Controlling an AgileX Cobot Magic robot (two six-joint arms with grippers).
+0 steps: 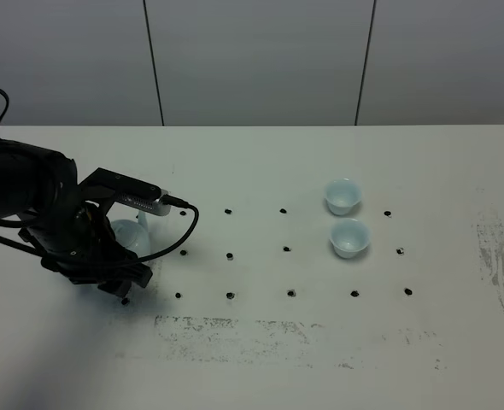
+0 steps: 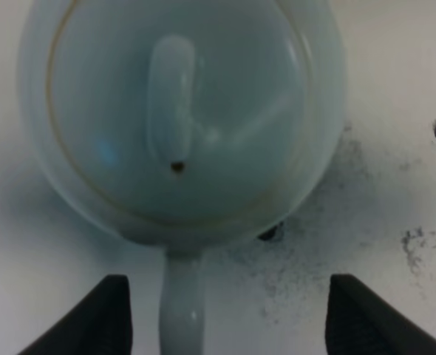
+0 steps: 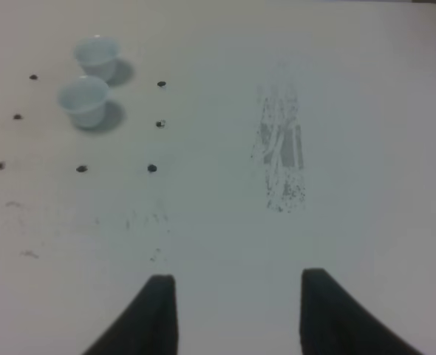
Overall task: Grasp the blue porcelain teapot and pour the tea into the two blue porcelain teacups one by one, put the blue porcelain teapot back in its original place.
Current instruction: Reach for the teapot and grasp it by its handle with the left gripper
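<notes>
Exterior high: the blue porcelain teapot (image 1: 131, 234) is seen at the table's (image 1: 260, 359) left, largely masked by the left arm (image 1: 30, 188). The two blue porcelain teacups (image 1: 342, 196) (image 1: 349, 237) stand right of centre, well apart from it.

Left wrist: the left gripper (image 2: 229, 296) is seen spread wide, with the teapot's handle (image 2: 181, 310) between its fingers, untouched.

Right wrist: the right gripper (image 3: 236, 288) is seen spread and empty above the table.

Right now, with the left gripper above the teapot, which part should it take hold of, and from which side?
The handle, from above. The blue porcelain teapot stands upright and its round body looks too wide for the jaws; the narrow handle sticks out sideways and lies between the open fingers of the left gripper, nearer one finger.
</notes>
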